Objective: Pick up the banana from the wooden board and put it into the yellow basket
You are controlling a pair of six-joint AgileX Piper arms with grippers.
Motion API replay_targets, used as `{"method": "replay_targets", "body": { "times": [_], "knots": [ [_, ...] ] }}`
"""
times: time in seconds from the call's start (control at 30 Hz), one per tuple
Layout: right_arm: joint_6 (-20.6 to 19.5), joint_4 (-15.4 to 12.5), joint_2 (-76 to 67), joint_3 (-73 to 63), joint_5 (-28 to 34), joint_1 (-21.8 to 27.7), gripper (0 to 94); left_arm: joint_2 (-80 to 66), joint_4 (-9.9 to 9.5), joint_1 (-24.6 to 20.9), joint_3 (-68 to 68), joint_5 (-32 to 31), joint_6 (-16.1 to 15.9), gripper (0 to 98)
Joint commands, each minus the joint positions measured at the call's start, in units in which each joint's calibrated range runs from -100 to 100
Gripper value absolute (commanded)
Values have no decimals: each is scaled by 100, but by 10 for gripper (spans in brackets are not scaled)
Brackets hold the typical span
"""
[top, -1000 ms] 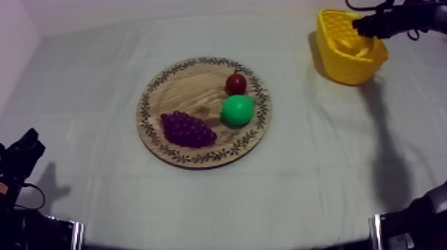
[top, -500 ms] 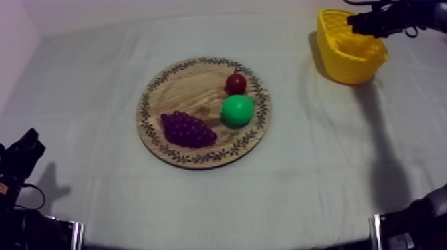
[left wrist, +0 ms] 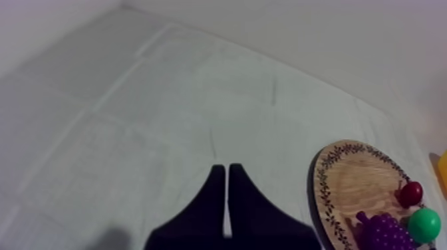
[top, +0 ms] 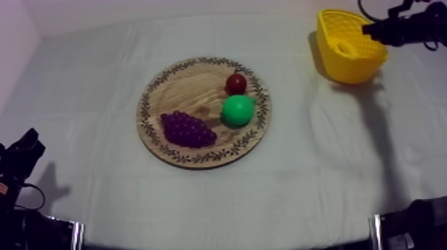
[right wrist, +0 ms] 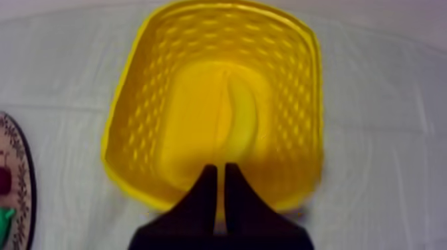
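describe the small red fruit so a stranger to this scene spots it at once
Find the round wooden board with a patterned rim on the grey-white cloth. On its side nearest the yellow basket, beside the round green fruit, sits the small red fruit: the smallest piece there, dark red, unlike the purple bunch of grapes.

Soft, even light, faintly violet.
In the top view a broad, pale shadow falls on the cloth [top: 299, 186] at right, below the yellow basket [top: 349, 70].

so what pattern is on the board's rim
Dark leafy vine around the round wooden board, top view best.
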Motion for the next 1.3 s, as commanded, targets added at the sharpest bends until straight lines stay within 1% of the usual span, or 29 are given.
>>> {"method": "replay_targets", "body": {
  "times": [0.0, 0.13, 0.23, 0.33, 0.53, 0.57, 0.63, 0.7, 0.8, 0.87, 0.93, 1.03, 1.13, 1.27],
  "knots": [
    [199, -90, -1015, 947, -52, 23, 8, -5, -3, -1, -1, 0, 1, 1],
    [379, -189, -2037, 2230, -724, -37, 7, -5, -3, -1, -1, 0, -1, 1],
    [479, -248, -2763, 3094, -1012, -103, 7, -5, -3, -1, -1, 0, -1, 1],
    [529, -268, -3531, 3849, -1048, -133, 7, -5, -3, -1, -1, 0, -1, 1],
    [628, -257, -5304, 5277, -924, -80, 7, -5, -3, -1, -1, 0, 0, 1],
    [512, -116, -5593, 5454, -808, -47, 7, -5, -3, -1, -1, 0, 1, 1],
    [94, 341, -6161, 5729, -511, 15, 7, -5, -3, -1, -1, 0, 1, 1],
    [-242, 694, -6687, 5873, -102, 32, 7, -5, -3, -1, -1, 0, 1, 1],
    [-715, 1136, -7403, 5964, 509, -21, 7, -5, -3, -1, -1, 0, 0, 1],
    [-978, 1365, -7828, 5989, 939, -79, 7, -5, -3, -1, -1, 0, -1, 1],
    [-1135, 1486, -8202, 5988, 1291, -132, 7, -5, -3, -1, -1, 0, 0, 1],
    [-1272, 1568, -8672, 5969, 1611, -166, 7, -5, -3, -1, -1, 0, 0, 1],
    [-1350, 1600, -8985, 5956, 1761, -123, 7, -5, -3, -1, -1, 0, -1, 1],
    [-1335, 1614, -9115, 5940, 1844, -66, 6, -5, -3, -1, -1, 0, 0, 1]
  ]
}}
